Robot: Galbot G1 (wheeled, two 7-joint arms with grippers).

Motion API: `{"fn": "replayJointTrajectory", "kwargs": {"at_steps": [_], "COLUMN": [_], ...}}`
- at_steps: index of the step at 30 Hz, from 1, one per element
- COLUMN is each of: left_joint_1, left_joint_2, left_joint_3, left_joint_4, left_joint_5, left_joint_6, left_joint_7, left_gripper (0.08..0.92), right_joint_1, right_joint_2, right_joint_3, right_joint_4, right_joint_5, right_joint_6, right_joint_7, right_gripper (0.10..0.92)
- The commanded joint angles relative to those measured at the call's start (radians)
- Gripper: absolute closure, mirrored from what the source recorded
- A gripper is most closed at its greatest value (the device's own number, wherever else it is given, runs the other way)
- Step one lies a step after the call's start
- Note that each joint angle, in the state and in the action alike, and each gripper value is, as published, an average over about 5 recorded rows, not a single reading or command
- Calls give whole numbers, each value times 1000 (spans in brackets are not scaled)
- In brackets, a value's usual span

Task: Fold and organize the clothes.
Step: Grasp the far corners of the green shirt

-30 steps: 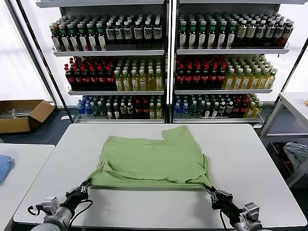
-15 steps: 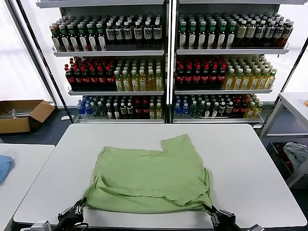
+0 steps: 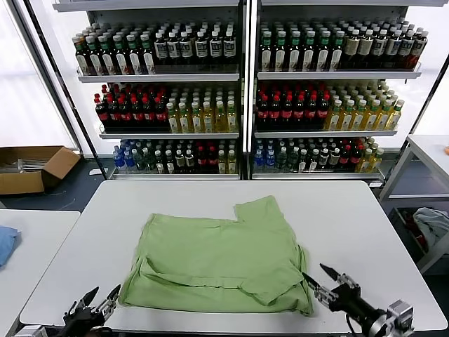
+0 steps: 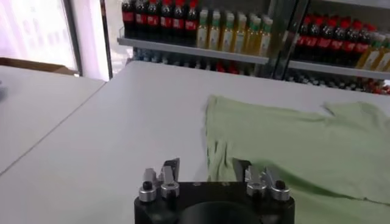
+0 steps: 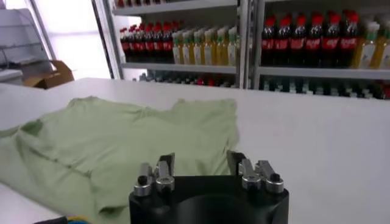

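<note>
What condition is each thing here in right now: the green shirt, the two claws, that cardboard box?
Light green cotton polo shirt: lying flat on the white table, plain side up, partly folded, not held.
Left gripper: open, empty, beside the shirt's near corner.
Right gripper: open, empty.
Brown cardboard box: open.

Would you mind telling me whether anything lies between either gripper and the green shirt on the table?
Nothing visible does. The left gripper sits open just off the near left corner of the shirt, the right gripper open off its near right corner, only bare table between.
</note>
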Motion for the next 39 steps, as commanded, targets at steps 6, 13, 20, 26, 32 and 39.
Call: {"fn": "replayJointTrajectory", "kwargs": {"at_steps": [6,13,20,26,32,39], "left_joint_1": [-395,-644,-841,-968,-1068,-1139], "left_joint_2": [283,330,308,280,269,258], "left_joint_3": [160,355,528,619,682,733], "left_joint_4": [333,536,689,807,909,996], "left_joint_5": [-57,-38,-38,-19,-3,-1], "left_joint_6": [5,-7,-8,-24,-47,-60], "left_joint_7": [148,194,202,217,225,228], "left_gripper": [180,177,177,177,177,177], "right_joint_1": [600,779,935,999,1011,1064], "right_joint_2": [-80,-36,42,82,103,138], "right_joint_3": [-268,-438,-567,-613,-648,-688], "right_joint_4": [-433,-601,-790,-878,-897,-969], "right_joint_5": [61,-8,-13,-34,-41,-63], "right_joint_6": [-124,-138,-160,-157,-157,-154], "right_joint_7": [-76,-111,-91,-95,-97,-91], "right_gripper": [204,203,203,203,203,203]}}
